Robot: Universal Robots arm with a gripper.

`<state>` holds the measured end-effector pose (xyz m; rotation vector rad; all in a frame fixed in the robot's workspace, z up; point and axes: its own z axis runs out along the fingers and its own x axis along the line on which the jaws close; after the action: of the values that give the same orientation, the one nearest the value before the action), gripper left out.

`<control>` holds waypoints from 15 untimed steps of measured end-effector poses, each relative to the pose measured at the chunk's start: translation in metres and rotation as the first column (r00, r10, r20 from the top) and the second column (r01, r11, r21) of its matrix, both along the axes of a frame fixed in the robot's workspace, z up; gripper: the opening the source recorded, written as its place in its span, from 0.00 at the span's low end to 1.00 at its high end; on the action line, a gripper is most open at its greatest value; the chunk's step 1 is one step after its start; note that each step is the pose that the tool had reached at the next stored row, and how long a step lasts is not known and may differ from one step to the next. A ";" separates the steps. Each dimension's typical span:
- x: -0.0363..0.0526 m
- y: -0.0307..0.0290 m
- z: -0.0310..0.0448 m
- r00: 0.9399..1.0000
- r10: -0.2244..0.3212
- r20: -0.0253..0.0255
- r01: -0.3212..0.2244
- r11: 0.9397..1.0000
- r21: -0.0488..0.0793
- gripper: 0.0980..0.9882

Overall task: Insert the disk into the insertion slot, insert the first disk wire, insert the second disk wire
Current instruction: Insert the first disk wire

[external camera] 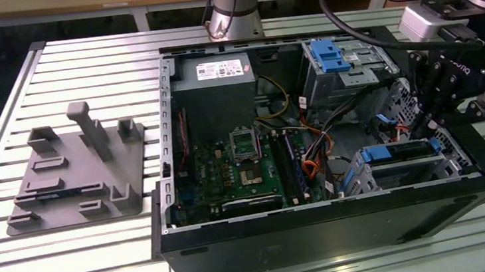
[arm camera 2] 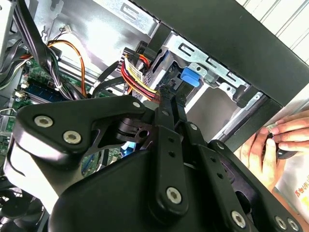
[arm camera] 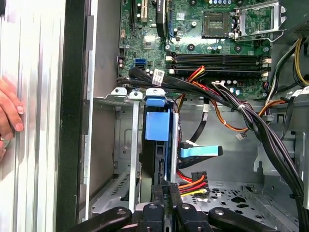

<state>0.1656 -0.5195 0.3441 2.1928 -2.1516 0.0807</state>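
Observation:
The disk [arm camera: 157,123], in its bright blue carrier, sits inside the insertion slot [arm camera: 123,145], a silver sheet-metal cage at the case's near corner on the exterior view's right [external camera: 406,167]. My gripper [arm camera: 166,191] hangs right at the disk's end, jaws nearly together on the black plug of a red, yellow and orange wire [arm camera: 193,182]. A blue flat wire [arm camera: 200,151] lies just beside the disk. In the second wrist view the gripper [arm camera 2: 172,94] meets the same wire bundle [arm camera 2: 140,79] next to the carrier's blue tab [arm camera 2: 190,77]. The exterior view has the gripper [external camera: 424,122] above the disk [external camera: 400,151].
A person's hand [arm camera: 9,111] rests on the table just outside the case wall, also seen in the second wrist view [arm camera 2: 275,145]. A thick black cable bundle [arm camera: 251,121] crosses beside the cage. The motherboard [external camera: 246,169], a taller bay with a blue latch [external camera: 328,54] and a grey fixture [external camera: 77,172] are nearby.

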 end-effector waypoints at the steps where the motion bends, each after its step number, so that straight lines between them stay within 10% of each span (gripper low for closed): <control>1: 0.0000 -0.0002 0.0000 1.000 0.000 0.000 0.000 1.000 0.000 0.07; 15: 0.0002 -0.0019 -0.0042 1.000 0.000 0.000 0.000 1.000 0.000 0.07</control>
<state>0.1658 -0.5213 0.3399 2.1929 -2.1514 0.0806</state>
